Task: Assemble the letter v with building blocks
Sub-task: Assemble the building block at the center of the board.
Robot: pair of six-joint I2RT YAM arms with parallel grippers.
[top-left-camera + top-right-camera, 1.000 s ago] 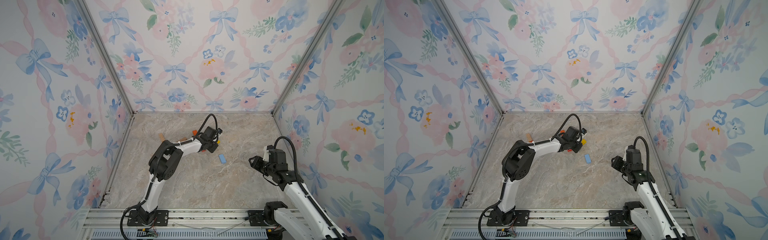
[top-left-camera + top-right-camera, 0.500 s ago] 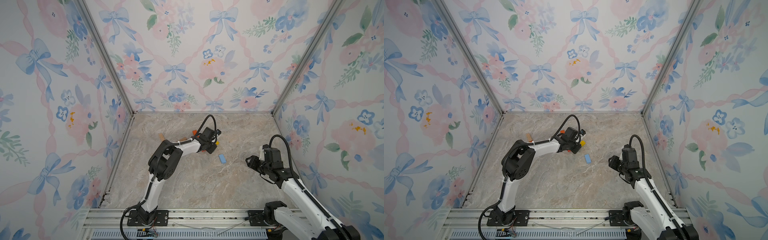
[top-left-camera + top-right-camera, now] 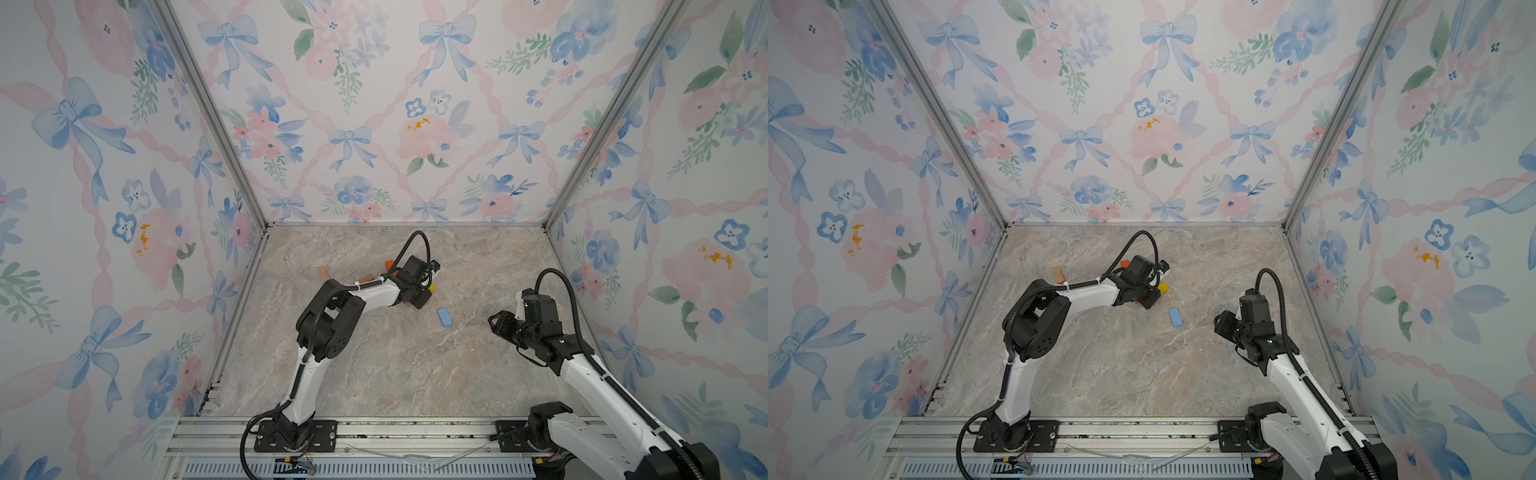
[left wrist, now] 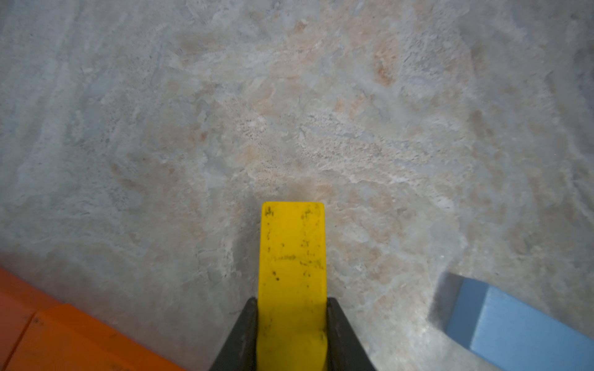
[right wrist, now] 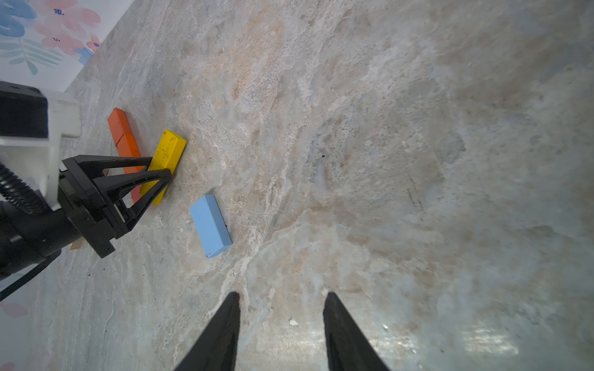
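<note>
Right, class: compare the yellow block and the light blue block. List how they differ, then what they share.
The yellow block is clamped in the left end effector; the light blue block lies free on the table. The yellow block sits close beside the orange blocks; the light blue block lies apart from them. Colour differs too. Both are short rectangular bars.

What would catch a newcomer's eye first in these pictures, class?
The left end effector, shut on a bright yellow block beside the orange blocks, near the middle of the marbled table. Next, a lone light blue block lying flat nearby, apart from the rest, and the right end effector open and empty. All around, walls papered with blue bows and pink flowers.
</note>
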